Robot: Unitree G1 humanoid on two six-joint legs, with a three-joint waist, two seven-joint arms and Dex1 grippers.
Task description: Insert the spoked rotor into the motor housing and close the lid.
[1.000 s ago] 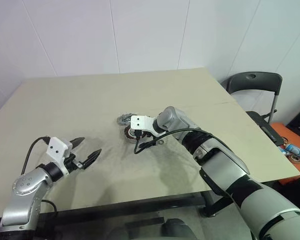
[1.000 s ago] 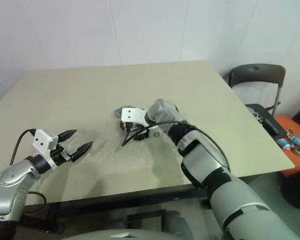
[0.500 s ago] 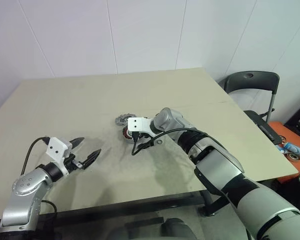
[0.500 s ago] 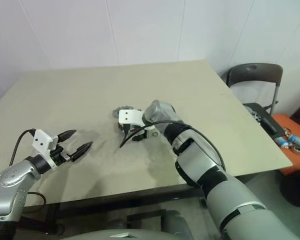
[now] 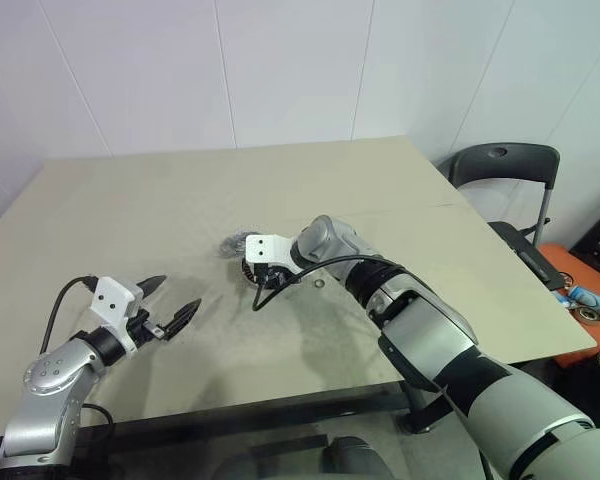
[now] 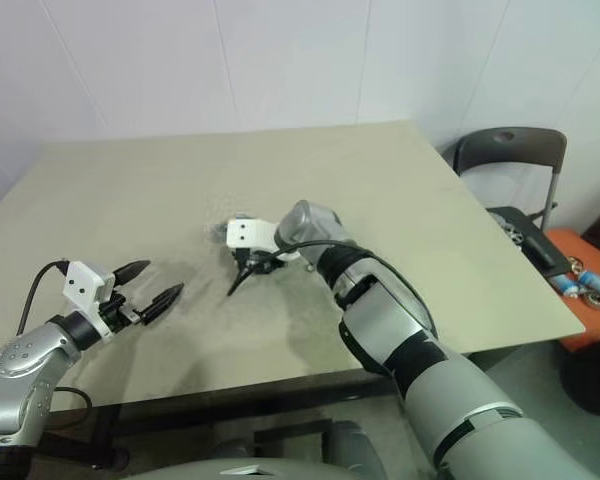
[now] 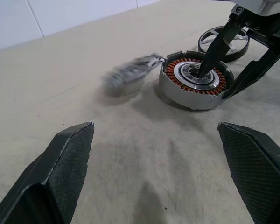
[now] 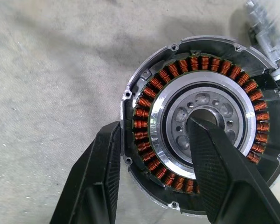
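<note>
The motor housing point(image 8: 144, 112), a silver cup with copper windings, lies on the table point(image 5: 400, 190) near its middle. My right gripper point(image 8: 154, 123) reaches down onto it, one finger in the dark centre hole and the other against the outer wall, shut on the housing. The grey ribbed lid point(image 5: 235, 243) lies against the housing's far left side and looks blurred in the left wrist view. The spoked rotor point(image 7: 226, 57) lies flat just right of the housing, under my right hand. My left gripper point(image 5: 177, 292) hovers open near the front left of the table, pointing at the housing point(image 7: 193, 84).
A tiny washer ring point(image 5: 320, 283) lies on the table right of the housing. A dark chair point(image 5: 500, 165) stands beyond the table's right edge, with small items on the floor there. A white wall runs behind the table.
My right gripper's fingers have come together across the housing wall. Housing and lid have slid a little to the left on the table. The left arm has stayed still.
</note>
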